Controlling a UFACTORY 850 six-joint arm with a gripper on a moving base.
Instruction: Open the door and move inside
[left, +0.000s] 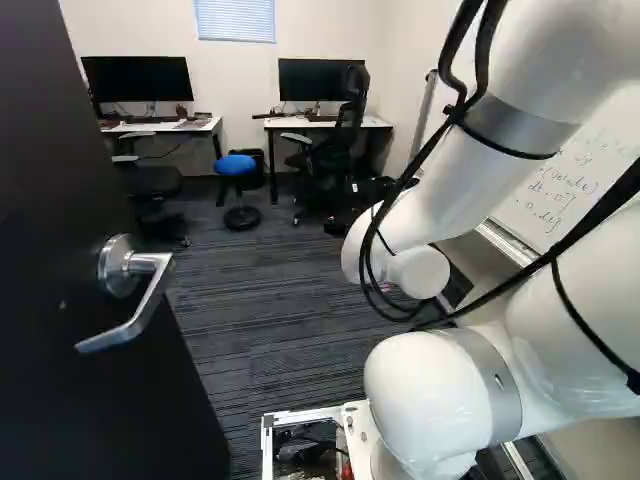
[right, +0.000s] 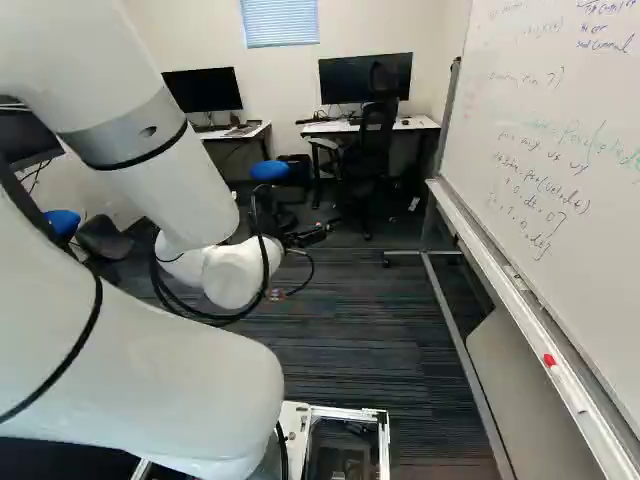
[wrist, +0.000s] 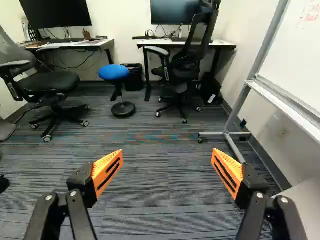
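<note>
Left base view: the door (left: 60, 200) stands open at the near left, its dark face toward the room's middle, and its metal lever handle (left: 135, 300) juts out from it. A strip of floor (left: 255, 330) shows between the door and the white arm (left: 450, 200), which is at the near right; handle and arm are well apart. The base frame (left: 290, 417) shows low beside the arm.

In the right base view the gripper (right: 310, 236) is a small dark shape just past the arm's end. In the wrist view the gripper (wrist: 167, 151) is open wide, nothing between its fingers, each with an orange pad (wrist: 107, 172). It faces into the room, with striped floor ahead of it.

At the far left, a desk (wrist: 75, 44) carries a monitor (wrist: 56, 12); a black chair (wrist: 47, 85) is in front of it. At the far right, a second desk (wrist: 227, 45) carries another monitor (wrist: 175, 12), with a mesh chair (wrist: 180, 70) before it. Between the two desks are a blue stool (wrist: 114, 72) and, just beside it, a black bin (wrist: 134, 77). Blinds (right: 280, 22) cover a window high on the far wall. Along the right side stands a whiteboard (right: 560, 130) with handwriting on it, on a metal stand; a red item (right: 549, 360) lies on its tray (right: 520, 310).
</note>
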